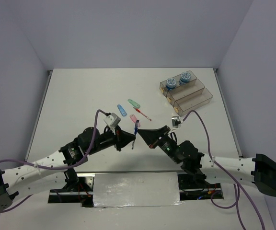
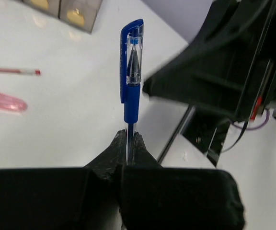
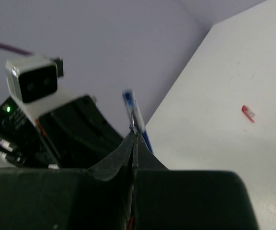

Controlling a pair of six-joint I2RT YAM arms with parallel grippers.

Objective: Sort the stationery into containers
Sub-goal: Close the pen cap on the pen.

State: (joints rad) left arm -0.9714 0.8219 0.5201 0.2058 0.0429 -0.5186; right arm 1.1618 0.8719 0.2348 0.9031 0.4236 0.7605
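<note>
Arms stretch low and inward, meeting near centre. Left gripper [image 2: 127, 143] clamps the blue pen [image 2: 132, 91] by its clear barrel; right gripper [image 3: 134, 135], pinched shut, is just beside its cap.

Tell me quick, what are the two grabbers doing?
Left gripper: closed, holding the blue pen.
Right gripper: closed, just beside the same pen.

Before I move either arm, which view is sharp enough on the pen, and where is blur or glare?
Left wrist: blue pen sharp, the left gripper under it soft, bright glare in the containers. Right wrist: dim and soft, the pen a blur above the right gripper. Top external: evenly lit, but the pen is tiny at centre.
</note>
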